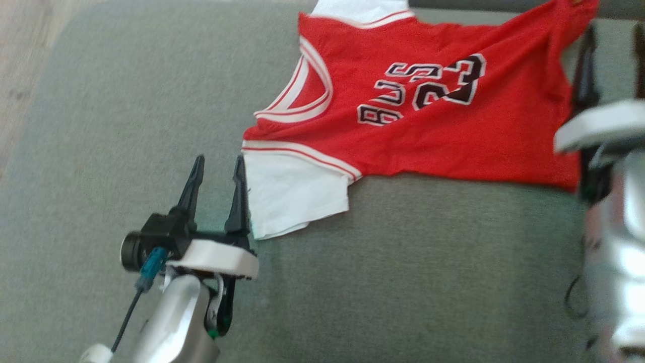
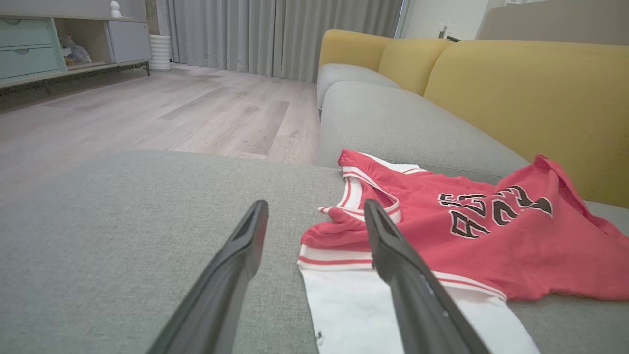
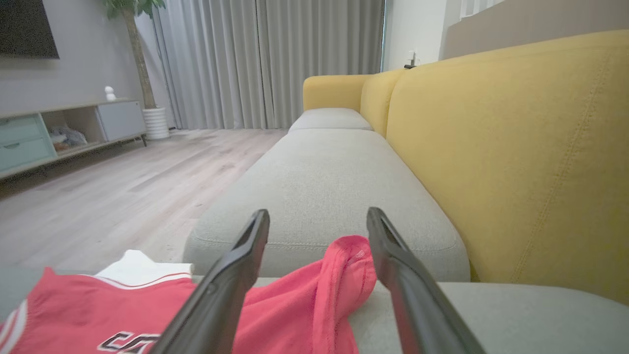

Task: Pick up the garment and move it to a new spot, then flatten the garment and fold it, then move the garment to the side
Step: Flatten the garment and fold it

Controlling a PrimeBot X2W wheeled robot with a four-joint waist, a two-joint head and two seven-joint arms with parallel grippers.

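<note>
Dark fingers of our left gripper (image 1: 220, 160) are standing wide apart, holding nothing, just beside the near white sleeve (image 1: 292, 201) of the garment (image 1: 428, 126). Our right gripper (image 1: 614, 35) is gaping too, a raised hem corner (image 3: 344, 275) standing loose between its fingers. The garment is lying on the grey sofa seat (image 1: 126, 126), its long axis running left to right between both arms, so we are judging each arm nearest its own end

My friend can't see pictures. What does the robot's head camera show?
A red basketball jersey with white sleeves lies spread on a grey sofa cushion. The left tool, open, is beside one white sleeve, and the right tool, open, is at the jersey's right edge.
</note>
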